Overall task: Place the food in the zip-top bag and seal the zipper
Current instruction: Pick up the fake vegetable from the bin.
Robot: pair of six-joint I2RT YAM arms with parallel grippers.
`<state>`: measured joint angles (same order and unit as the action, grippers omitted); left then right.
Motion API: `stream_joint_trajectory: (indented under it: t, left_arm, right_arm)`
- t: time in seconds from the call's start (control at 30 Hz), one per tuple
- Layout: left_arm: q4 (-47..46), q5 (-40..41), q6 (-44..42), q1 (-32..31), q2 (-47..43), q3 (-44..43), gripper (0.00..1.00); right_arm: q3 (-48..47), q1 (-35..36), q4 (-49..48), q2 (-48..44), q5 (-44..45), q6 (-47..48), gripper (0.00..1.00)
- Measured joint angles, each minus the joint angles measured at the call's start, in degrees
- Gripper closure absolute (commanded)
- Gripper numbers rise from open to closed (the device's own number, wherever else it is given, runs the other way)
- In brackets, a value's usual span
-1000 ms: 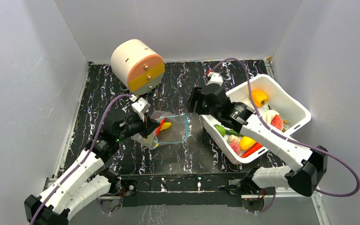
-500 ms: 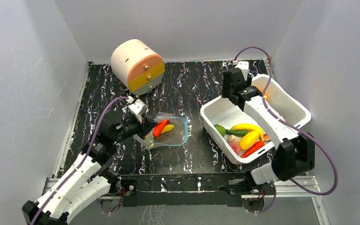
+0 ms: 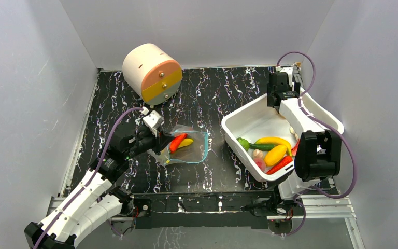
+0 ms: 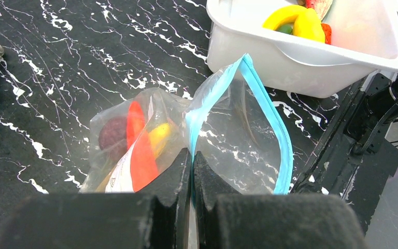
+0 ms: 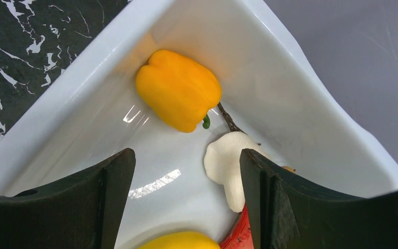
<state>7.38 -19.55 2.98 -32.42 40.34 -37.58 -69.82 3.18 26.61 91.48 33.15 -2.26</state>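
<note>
The zip-top bag [image 3: 189,149] lies on the black marbled table, mouth open toward the tub, its teal zipper [image 3: 206,145] arched. My left gripper [image 3: 159,141] is shut on the zipper's near lip [image 4: 192,155]. Inside the bag [image 4: 238,129] lie a red chili [image 4: 136,140], a yellow piece [image 4: 158,136] and a dark brown piece [image 4: 112,135]. My right gripper [image 3: 281,104] is open and empty over the white tub's far corner [image 5: 186,161]. Below it lie the orange-yellow bell pepper [image 5: 179,89] and a white piece [image 5: 227,166]. A banana [image 3: 272,140], cucumber [image 3: 257,147] and red chili [image 3: 280,165] lie in the tub.
The white tub [image 3: 249,116] stands right of the bag, angled. A cream drum with an orange and yellow face [image 3: 151,72] stands at the back left. Grey walls close in the table on three sides. A metal rail runs along the front edge.
My right arm has swung from the bag's mouth back to the tub's far corner, its gripper open and empty. My left gripper has kept hold of the bag's lip.
</note>
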Motion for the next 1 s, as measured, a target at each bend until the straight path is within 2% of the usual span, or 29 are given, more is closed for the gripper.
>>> stream_joint_trajectory:
  t: [0.5,0.87,1.0]
  left_arm:
    - [0.22,-0.59,-0.20,0.00,-0.24,0.11,1.00]
    - [0.44,-0.55,-0.48,0.00,-0.85,0.15,1.00]
    - [0.44,-0.55,-0.66,0.00,-0.90,0.15,1.00]
  right_arm:
    - [2.23,-3.96,-9.77,2.64,-8.11,18.53,0.21]
    - [2.08,-6.86,-10.73,7.69,-15.06,22.40,0.20]
    - [0.26,-7.72,-10.60,10.03,-16.50,23.04,0.14]
